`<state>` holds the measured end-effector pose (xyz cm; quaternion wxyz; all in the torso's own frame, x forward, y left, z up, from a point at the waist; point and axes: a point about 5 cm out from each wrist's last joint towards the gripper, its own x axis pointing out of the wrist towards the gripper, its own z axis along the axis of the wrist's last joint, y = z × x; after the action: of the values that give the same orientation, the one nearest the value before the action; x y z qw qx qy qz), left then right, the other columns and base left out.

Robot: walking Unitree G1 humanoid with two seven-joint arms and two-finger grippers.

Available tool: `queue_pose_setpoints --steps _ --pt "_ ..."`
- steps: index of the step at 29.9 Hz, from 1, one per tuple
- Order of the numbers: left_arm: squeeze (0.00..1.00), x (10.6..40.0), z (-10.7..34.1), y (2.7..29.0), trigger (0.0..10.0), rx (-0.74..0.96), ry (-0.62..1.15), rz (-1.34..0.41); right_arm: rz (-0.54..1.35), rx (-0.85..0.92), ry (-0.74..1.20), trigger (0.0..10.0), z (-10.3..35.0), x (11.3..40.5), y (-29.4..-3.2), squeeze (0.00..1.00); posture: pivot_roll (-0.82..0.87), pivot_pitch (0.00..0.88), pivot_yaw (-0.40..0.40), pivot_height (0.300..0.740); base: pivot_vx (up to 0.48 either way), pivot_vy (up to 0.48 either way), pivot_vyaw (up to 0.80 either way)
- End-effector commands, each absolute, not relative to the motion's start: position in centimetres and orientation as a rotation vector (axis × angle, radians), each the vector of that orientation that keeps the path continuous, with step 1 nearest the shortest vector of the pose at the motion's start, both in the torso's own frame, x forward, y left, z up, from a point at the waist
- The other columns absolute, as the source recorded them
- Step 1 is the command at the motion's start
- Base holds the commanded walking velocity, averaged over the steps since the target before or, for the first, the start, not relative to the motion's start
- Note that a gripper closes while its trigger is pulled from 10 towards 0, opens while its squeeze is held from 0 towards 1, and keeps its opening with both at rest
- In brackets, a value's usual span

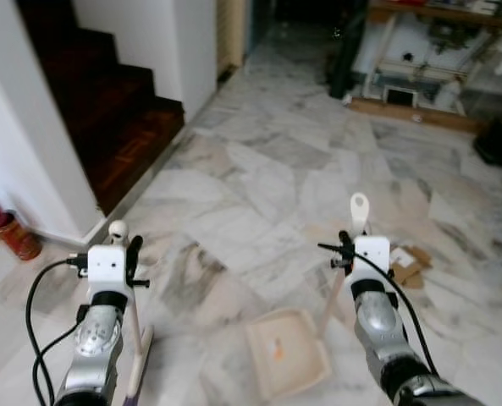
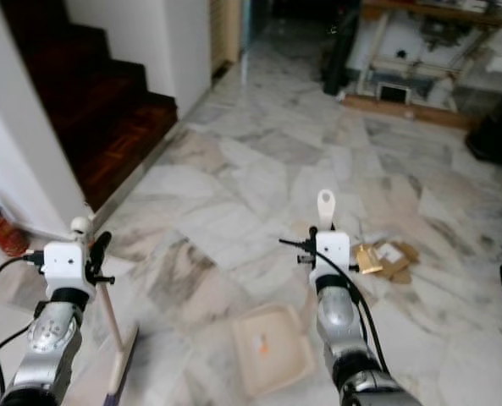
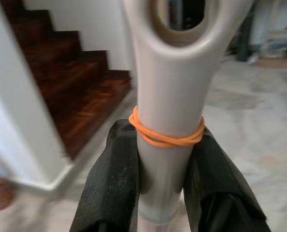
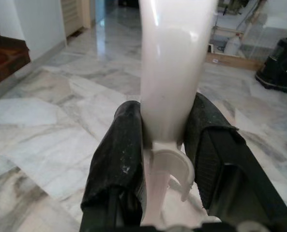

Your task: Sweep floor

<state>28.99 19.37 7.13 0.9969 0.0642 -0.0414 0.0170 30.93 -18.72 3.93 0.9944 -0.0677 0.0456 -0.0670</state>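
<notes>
1. The left tool (image 3: 165,181) is closed tight on the broom handle (image 3: 170,96), near the top end of the handle.
2. An orange rubber band (image 3: 166,137) goes around the broom handle just above the two black fingers (image 3: 112,183).
3. The top of the broom handle has a hole in it.
4. The broom stands almost straight up, and its head (image 1: 139,365) rests on the marble floor (image 1: 276,169) by the robot's left side.
5. The right tool (image 4: 165,159) is closed tight on the dustpan handle (image 4: 174,72), one black finger on each side.
6. The dustpan handle is cream coloured and stands up tall, with a loop at its top end (image 1: 359,207).
7. The dustpan (image 1: 286,351) sits on the floor between the two arms, nearer the right arm, with its open side facing the robot's left.
8. A small orange bit (image 1: 277,348) lies inside the dustpan.
9. Some torn brown cardboard (image 1: 407,264) lies on the floor just to the right of the right tool.
10. Dark wooden stairs (image 1: 107,110) go up on the left, beside a white wall (image 1: 30,152).
11. A red pot (image 1: 9,228) stands on the floor by that wall.
12. Far off, a wooden bench (image 1: 437,51) holds many things that are too blurry to name.
</notes>
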Motion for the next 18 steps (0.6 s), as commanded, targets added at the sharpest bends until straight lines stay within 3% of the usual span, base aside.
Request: queue_pose_setpoints --steps 1,18 --pt "0.00 29.2 8.1 20.4 10.0 0.138 -0.124 0.061 -0.110 -0.146 0.012 10.0 5.7 32.1 -18.2 0.00 0.09 0.000 -0.049 0.740 0.450 0.000 0.00" --pt "0.00 29.3 8.2 20.4 10.0 0.136 -0.128 0.066 -0.108 -0.134 -0.060 10.0 7.1 32.8 -17.9 0.00 0.09 0.000 -0.050 0.740 0.448 0.000 0.00"
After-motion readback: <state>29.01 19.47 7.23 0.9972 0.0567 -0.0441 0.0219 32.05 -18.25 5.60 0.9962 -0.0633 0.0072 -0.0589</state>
